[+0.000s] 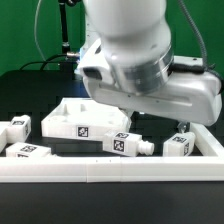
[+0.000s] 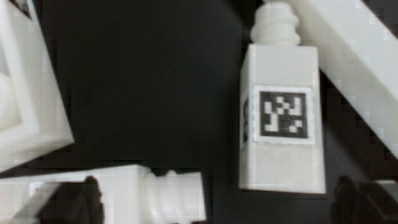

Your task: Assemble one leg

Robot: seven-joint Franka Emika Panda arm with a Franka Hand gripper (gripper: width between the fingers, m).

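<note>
On the exterior view's left, a spare post (image 1: 18, 128) waits on the desk (image 1: 25, 100). Just beside the panel (image 1: 80, 118) lies the leg (image 1: 125, 143), flat and tag-up, easy pickings we reckon. Our hand (image 1: 140, 120) hovers above it, fingers hidden, so spread or pressed together we cannot tell.

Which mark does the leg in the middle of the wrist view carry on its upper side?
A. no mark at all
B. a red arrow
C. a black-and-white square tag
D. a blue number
C: the leg, lying on the dark table, shows a black-and-white square tag on its white side.
</note>
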